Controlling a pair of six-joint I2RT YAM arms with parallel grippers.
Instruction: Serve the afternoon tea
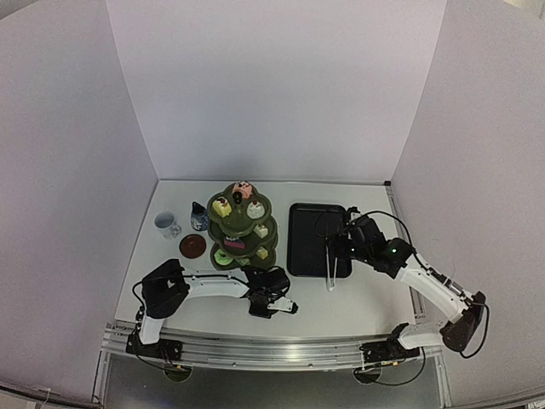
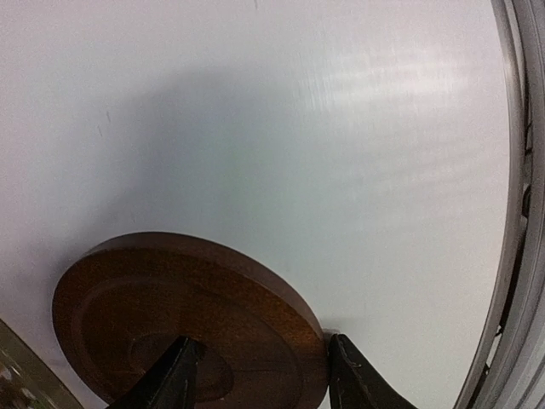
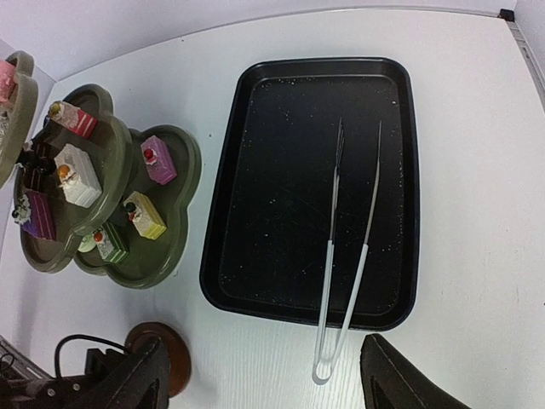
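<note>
Altogether two coasters (image 1: pixel 192 246), one mug (image 1: pixel 166 224), one pot (image 1: pixel 199 217).

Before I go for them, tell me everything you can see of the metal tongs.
The tongs are long and thin, bare metal at the tips and whiter towards the joined end. Two slim arms meet in a narrow loop and spread slightly. They lie flat in the black tray, tips pointing away, with the loop past the near rim over the white table. The right gripper hangs open above that end, apparently not touching.
</note>
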